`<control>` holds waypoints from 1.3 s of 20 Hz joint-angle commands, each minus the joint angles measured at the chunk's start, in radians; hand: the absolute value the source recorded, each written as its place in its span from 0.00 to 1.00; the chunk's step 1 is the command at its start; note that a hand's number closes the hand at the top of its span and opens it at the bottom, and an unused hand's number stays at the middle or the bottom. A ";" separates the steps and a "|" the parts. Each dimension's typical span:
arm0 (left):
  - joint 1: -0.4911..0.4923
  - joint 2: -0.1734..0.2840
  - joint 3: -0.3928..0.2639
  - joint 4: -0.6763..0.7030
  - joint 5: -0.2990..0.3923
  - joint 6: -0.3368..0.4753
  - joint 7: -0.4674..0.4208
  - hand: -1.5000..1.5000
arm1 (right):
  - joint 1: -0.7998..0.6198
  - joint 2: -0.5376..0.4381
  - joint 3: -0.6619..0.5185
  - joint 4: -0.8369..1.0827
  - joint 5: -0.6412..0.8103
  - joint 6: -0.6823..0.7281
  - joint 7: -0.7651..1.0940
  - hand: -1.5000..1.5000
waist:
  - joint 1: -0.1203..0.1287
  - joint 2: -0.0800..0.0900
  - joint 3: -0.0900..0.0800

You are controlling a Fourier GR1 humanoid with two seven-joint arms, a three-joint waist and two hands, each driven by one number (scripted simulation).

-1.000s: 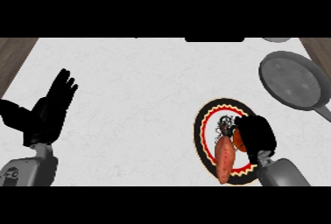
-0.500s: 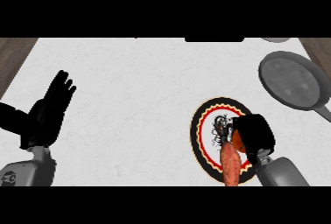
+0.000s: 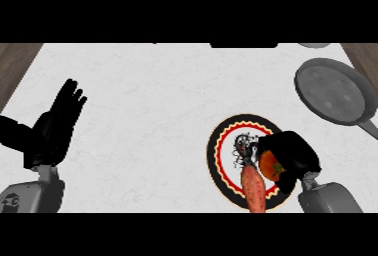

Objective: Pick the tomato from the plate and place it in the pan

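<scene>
On the plate: tomato sits at the right side of the plate, near right of the counter, beside a long orange vegetable
Head view, right hand: right hand is curled over the tomato, fingers wrapped round its far and right side, red skin peeking out on the left
Head view, left hand: left hand rests open at the left, fingers straight, holding nothing
Pan: pan lies far right, well apart from the plate, handle running towards the near right edge
Key relation: from the right hand the pan lies far and slightly right; right hand is much the nearer, so the carry looks like a lift, then a swing away and right
</scene>
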 commanded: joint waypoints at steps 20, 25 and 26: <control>0.011 -0.030 -0.013 -0.062 -0.018 0.021 0.045 0.50 | -0.211 -0.109 -0.438 -0.416 -0.216 0.071 0.032 1.00 | 0.010 0.001 0.001; -0.007 -0.039 -0.021 0.004 -0.040 0.015 -0.005 0.50 | -0.288 -0.197 -0.578 -0.163 -0.249 -0.028 -0.087 1.00 | 0.011 0.005 0.001; -0.001 -0.034 -0.009 0.030 -0.025 -0.008 -0.036 0.50 | -0.284 -0.176 -0.573 -0.115 -0.244 -0.074 -0.105 1.00 | 0.011 0.005 0.001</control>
